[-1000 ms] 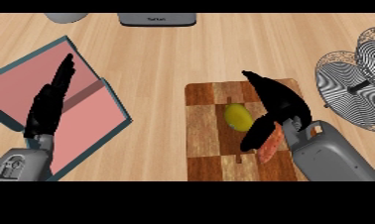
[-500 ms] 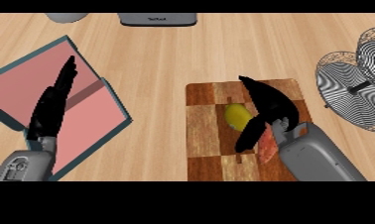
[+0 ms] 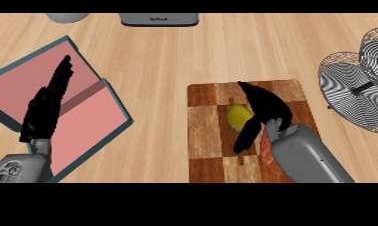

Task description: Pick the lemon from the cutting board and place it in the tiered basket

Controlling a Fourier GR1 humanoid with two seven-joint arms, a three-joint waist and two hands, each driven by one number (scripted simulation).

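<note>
A yellow lemon [image 3: 237,115] lies on the chequered wooden cutting board [image 3: 210,140] in the lower middle of the head view. My right hand [image 3: 269,107] sits over the board just right of the lemon, its fingers straight and pointing up-left, its thumb reaching down along the lemon's lower right side and covering part of it. The fingers do not curl round the fruit. The wire tiered basket [image 3: 354,90] stands at the right edge. My left hand [image 3: 46,105] rests open at the left, fingers up, over the pink book.
A pink book with a teal border [image 3: 81,115] lies open at the left. A reddish item [image 3: 264,150] peeks out beside my right wrist on the board. A grey appliance [image 3: 159,18] and a grey bowl [image 3: 66,17] stand at the counter's far edge.
My right hand has slid left and slightly nearer across the board, closing in on the lemon. The left hand has barely moved.
</note>
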